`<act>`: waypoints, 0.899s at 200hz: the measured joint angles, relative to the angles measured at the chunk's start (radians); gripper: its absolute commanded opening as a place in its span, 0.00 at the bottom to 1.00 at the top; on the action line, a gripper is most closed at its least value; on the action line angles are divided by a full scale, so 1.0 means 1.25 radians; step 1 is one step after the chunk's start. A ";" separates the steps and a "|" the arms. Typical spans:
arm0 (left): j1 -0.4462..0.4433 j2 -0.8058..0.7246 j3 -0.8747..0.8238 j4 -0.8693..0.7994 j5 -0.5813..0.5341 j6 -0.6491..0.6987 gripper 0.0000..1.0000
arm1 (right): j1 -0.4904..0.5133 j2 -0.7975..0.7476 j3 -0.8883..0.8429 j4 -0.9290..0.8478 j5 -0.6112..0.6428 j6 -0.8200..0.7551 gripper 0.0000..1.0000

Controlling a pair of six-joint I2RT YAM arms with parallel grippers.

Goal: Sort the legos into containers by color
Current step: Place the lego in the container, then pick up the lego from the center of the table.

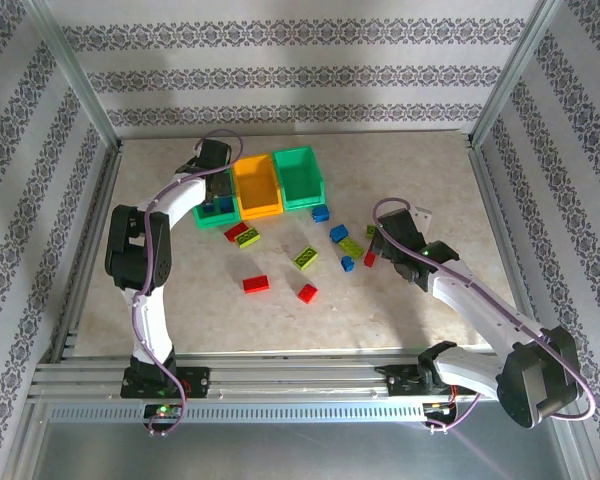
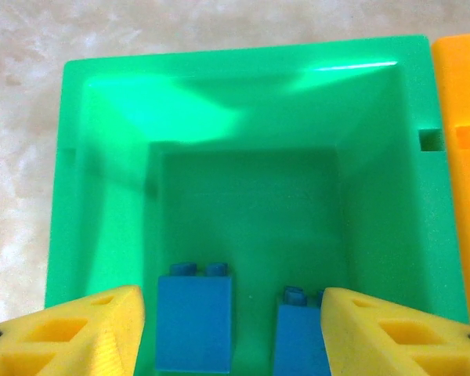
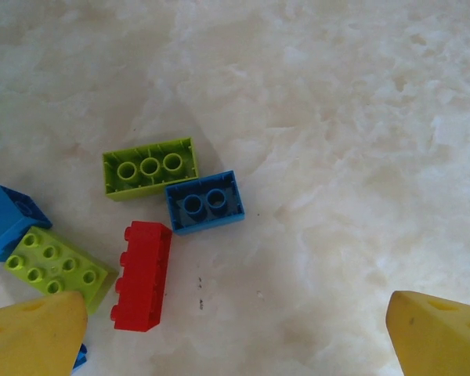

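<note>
Looking at this, your wide-open, empty right hand (image 3: 235,313) hangs over the loose legos (image 3: 205,202) on the tabletop (image 3: 360,157), red brick (image 3: 142,274) off-centre, long axis crossing the finger line, while your left hand (image 2: 231,301), part-open and empty, hovers over the green bin (image 2: 102,157).

In the left wrist view you see a smooth green plastic bin (image 2: 376,157) with a soft sheen at centre and matt yellow plastic fingertips (image 2: 70,329) at the lower corners. In the right wrist view, glossy plastic bricks (image 3: 141,274) lie lower left on a smooth, marble-look tabletop (image 3: 337,117).
</note>
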 measured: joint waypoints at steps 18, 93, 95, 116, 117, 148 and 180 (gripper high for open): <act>0.000 -0.030 -0.013 -0.002 0.003 -0.001 0.65 | 0.003 0.000 0.004 -0.004 0.000 -0.002 0.97; -0.018 -0.258 -0.147 0.009 0.023 -0.033 0.91 | 0.002 -0.002 0.004 -0.010 0.002 -0.002 0.98; -0.020 -0.262 -0.150 0.009 0.023 -0.034 0.93 | 0.002 -0.002 0.004 -0.010 0.002 -0.002 0.99; -0.072 -0.295 -0.197 0.022 0.031 -0.056 1.00 | 0.001 -0.003 0.004 -0.010 0.004 0.000 0.98; -0.075 -0.296 -0.198 0.022 0.031 -0.056 1.00 | 0.000 -0.003 0.004 -0.010 0.004 0.000 0.98; -0.194 -0.302 -0.246 0.058 0.048 -0.103 1.00 | -0.018 -0.008 0.003 -0.016 0.009 0.011 0.98; -0.307 -0.251 -0.242 0.126 0.065 -0.155 1.00 | -0.039 -0.032 -0.002 -0.022 0.009 0.024 0.98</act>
